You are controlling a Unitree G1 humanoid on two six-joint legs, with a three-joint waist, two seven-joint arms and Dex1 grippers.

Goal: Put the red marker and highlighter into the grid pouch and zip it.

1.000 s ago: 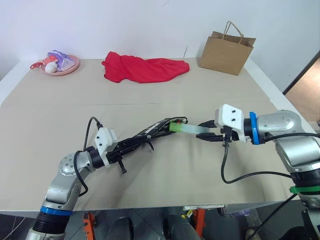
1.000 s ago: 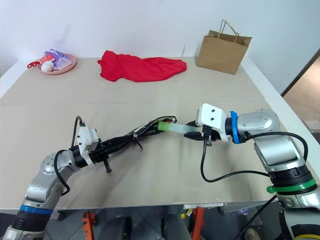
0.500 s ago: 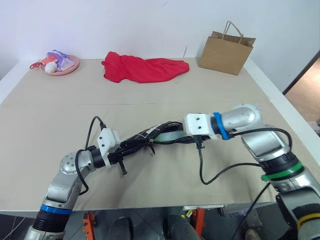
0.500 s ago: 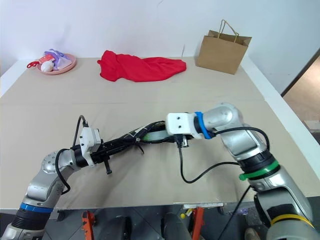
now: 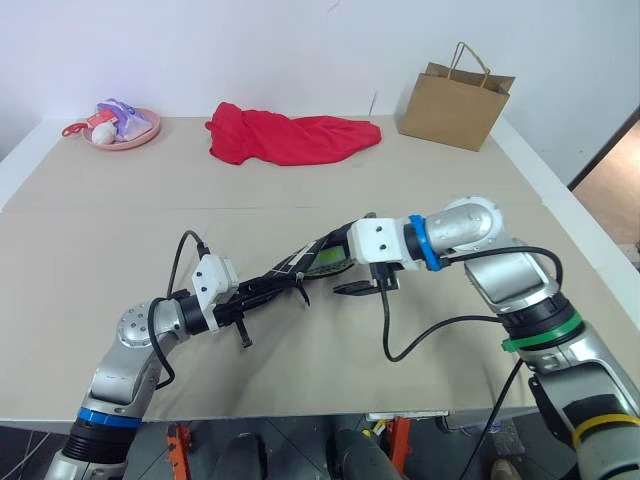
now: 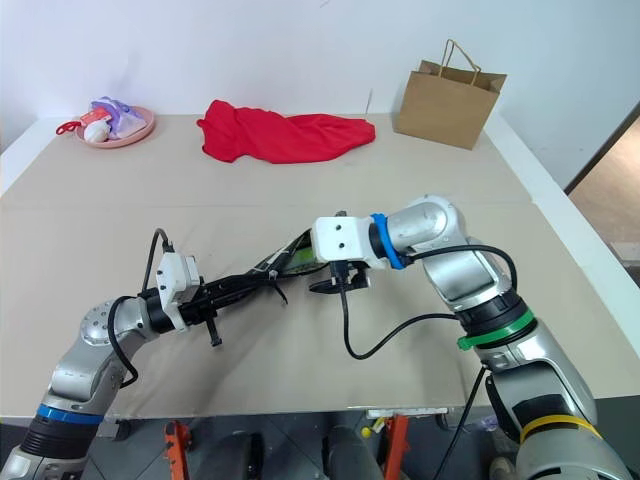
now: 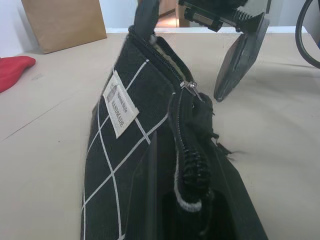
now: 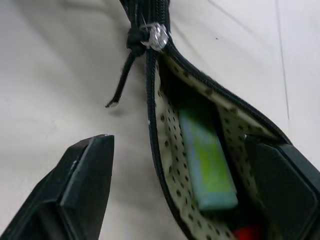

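My left gripper is shut on one end of the grid pouch, holding it tilted up off the table. The pouch is black with white lines and a small white label, and its zipper is undone. Inside its dotted lining lies the pale green highlighter, with the red marker's red tip beside it. My right gripper stands open at the pouch mouth, one finger outside the pouch and the other over the opening. The black pull cord hangs at the zipper's end.
A red cloth lies at the back of the table. A brown paper bag stands at the back right, and a pink plate with small toys sits at the back left.
My right gripper carried the highlighter leftward into the pouch mouth, then opened. The highlighter now lies inside the pouch. The left gripper kept still.
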